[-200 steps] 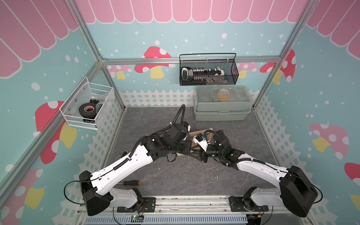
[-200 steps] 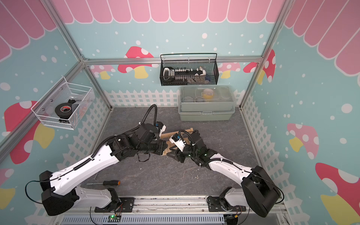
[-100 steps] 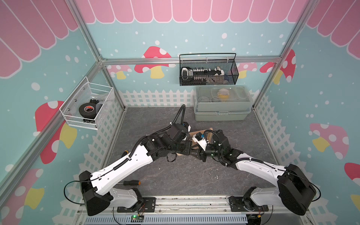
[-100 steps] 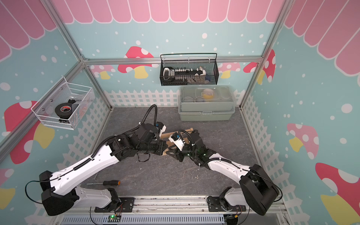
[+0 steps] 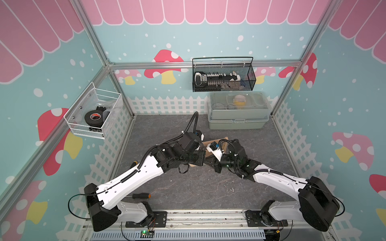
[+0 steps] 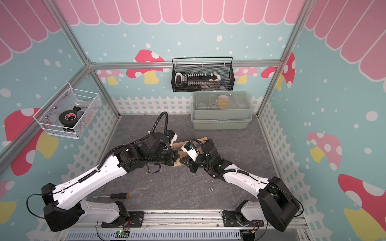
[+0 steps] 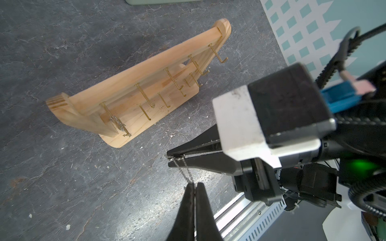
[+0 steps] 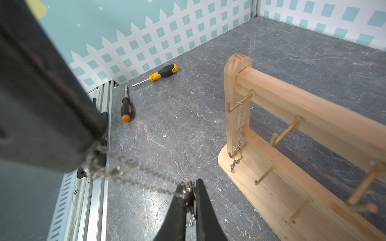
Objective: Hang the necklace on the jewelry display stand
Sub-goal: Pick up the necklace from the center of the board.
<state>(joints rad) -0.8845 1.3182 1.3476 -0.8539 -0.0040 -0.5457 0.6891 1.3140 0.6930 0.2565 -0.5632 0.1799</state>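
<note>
Roughly mid-task: necklace picked up, not yet hung.

The left claw (image 7: 195,186) is pinched tight on the necklace (image 7: 184,172), & the right claw (image 7: 170,158) is clamped on the same chain, w/ only a short run of fine silver links stretched btw the two tips. That run is up off the table (image 7: 62,167). Any slack past the claws is too small to make out.

The jewelry display stand (image 7: 125,77) sits upright on the table near both claws, but the held chain touches no part of it. In both top views the stand is mostly hidden under the arms.

A second chain (image 8: 238,129) already hangs from the end hook by one upright, its tail reaching the base. It can't be told whether this is a separate piece. The other hooks (image 7: 146,98) on both rows look bare.

Done, by the look of it: grasp, lift, two-claw hold near the rack.

Left to do, as a judgement: open the links into a loop, carry it to a free hook, drop it over the tip, let go w/ both claws. Fine chain & tiny hooks, so alignment is prob. the hard bit.
</note>
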